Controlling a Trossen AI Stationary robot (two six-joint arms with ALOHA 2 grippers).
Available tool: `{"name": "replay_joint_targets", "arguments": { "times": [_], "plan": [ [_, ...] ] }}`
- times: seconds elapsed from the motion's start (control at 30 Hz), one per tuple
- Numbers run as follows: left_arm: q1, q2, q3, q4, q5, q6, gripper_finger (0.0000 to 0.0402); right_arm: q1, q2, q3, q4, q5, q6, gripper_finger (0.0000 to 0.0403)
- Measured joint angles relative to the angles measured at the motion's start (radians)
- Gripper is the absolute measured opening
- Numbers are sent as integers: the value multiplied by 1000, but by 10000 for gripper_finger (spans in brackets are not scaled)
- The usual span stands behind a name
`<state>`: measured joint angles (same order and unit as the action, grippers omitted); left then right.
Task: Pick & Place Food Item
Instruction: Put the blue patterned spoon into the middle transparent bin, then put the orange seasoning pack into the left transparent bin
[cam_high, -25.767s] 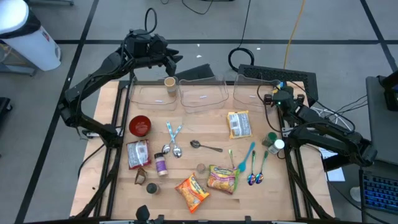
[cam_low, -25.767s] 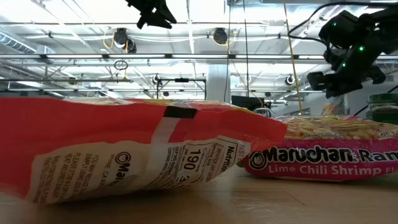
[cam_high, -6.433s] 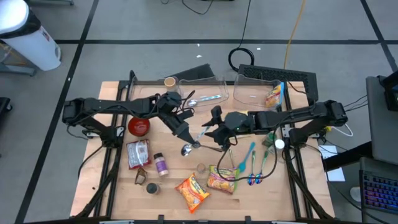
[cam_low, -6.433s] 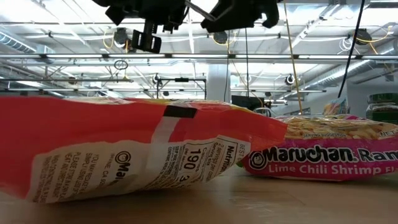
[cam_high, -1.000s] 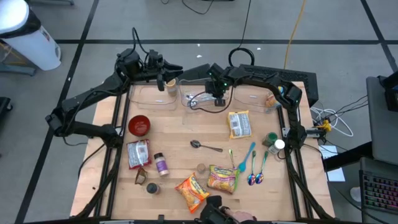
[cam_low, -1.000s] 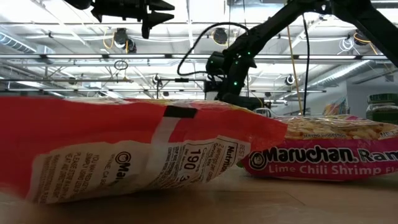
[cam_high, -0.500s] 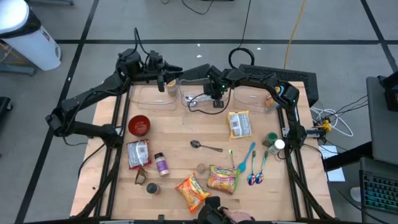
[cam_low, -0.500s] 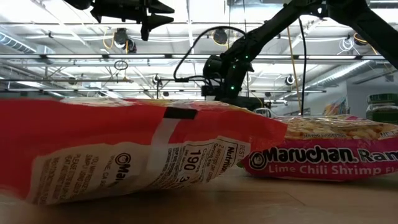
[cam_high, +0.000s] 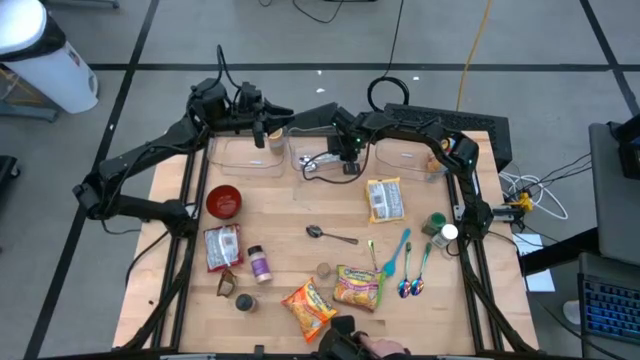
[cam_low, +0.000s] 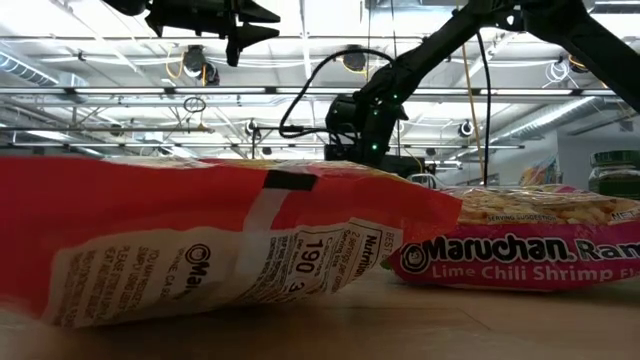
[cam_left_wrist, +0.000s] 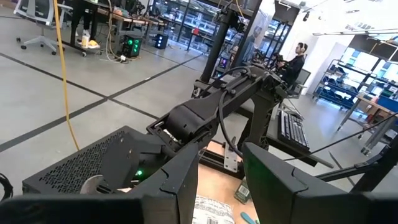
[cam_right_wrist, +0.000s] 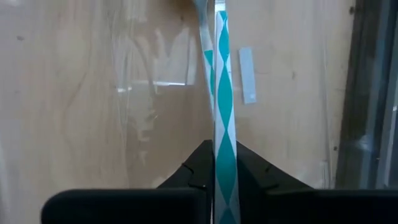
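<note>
Left arm reaches up along the table's left edge, its gripper (cam_high: 262, 128) raised over the left bin (cam_high: 245, 157), fingers (cam_left_wrist: 180, 180) partly apart and holding nothing. Right arm stretches leftward along the back edge, bent at the far right, its gripper (cam_high: 345, 150) pointing down into the middle bin (cam_high: 325, 168), fingers pinched on a spoon handle (cam_right_wrist: 222, 118) patterned teal and white. Noodle pack (cam_high: 384, 199) lies on the table in front of the right bin.

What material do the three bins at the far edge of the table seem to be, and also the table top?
The bins look like clear, glossy plastic: the wood shows through their walls and they catch reflections. The table top looks like pale, matte wood, probably plywood, with visible grain.
</note>
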<state>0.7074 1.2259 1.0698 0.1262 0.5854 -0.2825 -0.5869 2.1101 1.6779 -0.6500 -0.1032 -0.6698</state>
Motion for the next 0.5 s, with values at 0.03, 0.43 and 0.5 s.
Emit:
{"name": "replay_joint_targets", "arguments": {
  "times": [0.03, 0.43, 0.5],
  "plan": [
    [0, 0, 0, 0, 0, 0, 134, 0, 0, 0, 10, 2, 0, 40],
    [0, 0, 0, -4, 0, 0, 134, 12, -53, 0, 153, 55, 3, 150],
    [0, 0, 0, -4, 0, -1, 134, 15, -82, -1, 156, 53, 13, 155]
  ]
}}
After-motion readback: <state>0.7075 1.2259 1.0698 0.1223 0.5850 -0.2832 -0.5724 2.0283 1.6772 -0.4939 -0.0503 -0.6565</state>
